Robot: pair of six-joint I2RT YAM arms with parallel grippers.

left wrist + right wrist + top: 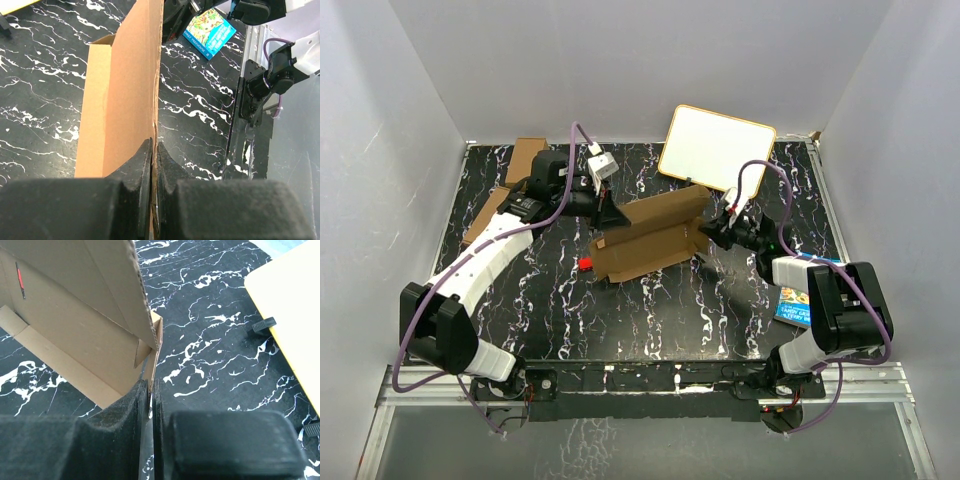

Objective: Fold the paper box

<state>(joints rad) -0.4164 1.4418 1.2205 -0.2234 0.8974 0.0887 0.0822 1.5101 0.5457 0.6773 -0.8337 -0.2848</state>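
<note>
The paper box (655,235) is a brown cardboard mailer, partly formed, standing open mid-table. My left gripper (610,212) is shut on its left end. In the left wrist view the black fingers (142,160) pinch the thin edge of an upright panel (125,90). My right gripper (712,228) is at the box's right end. In the right wrist view its jaws are all but closed, and the corner of the side wall (156,340) runs down between the very tips (150,383). A raised flap (90,275) leans over the box's inside.
A white board with a yellow rim (718,150) leans at the back right, its black clip (263,325) on the table. A blue book (798,300) lies under the right arm. Flat brown cardboard pieces (525,160) lie at the back left. A small red object (586,264) sits by the box.
</note>
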